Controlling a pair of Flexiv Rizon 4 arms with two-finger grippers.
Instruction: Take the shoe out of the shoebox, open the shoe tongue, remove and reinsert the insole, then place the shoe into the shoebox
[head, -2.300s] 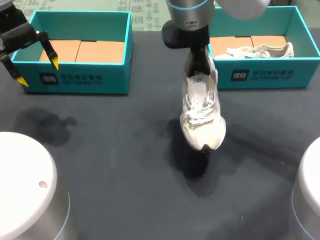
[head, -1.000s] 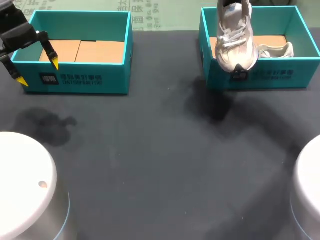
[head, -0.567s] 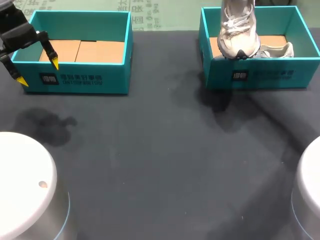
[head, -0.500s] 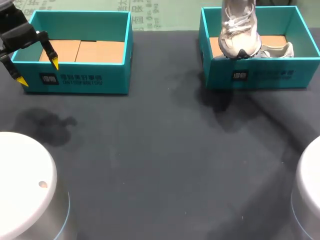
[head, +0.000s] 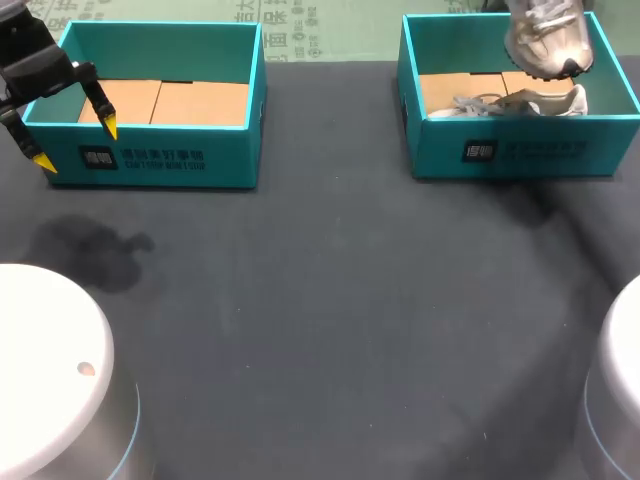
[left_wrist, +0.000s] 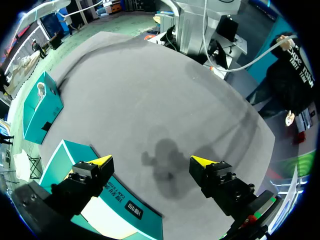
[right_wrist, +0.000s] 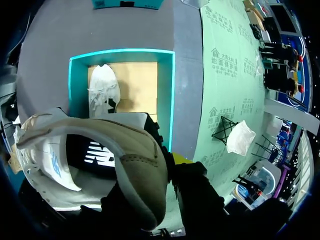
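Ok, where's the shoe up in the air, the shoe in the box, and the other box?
held shoe (head: 545, 38): head view, its laced top.
lying shoe (head: 545, 102): head view, its side.
left shoebox (head: 150, 158): head view, its front wall.

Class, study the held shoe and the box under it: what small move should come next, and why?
Probably ease the held shoe down onto the bare cardboard: it hangs toe-down over the right shoebox, where a second shoe lies along one side.

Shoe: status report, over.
Left gripper open, empty, beside left shoebox. Right gripper shut on shoe, held above right shoebox. Second shoe lies inside, may crowd placement.
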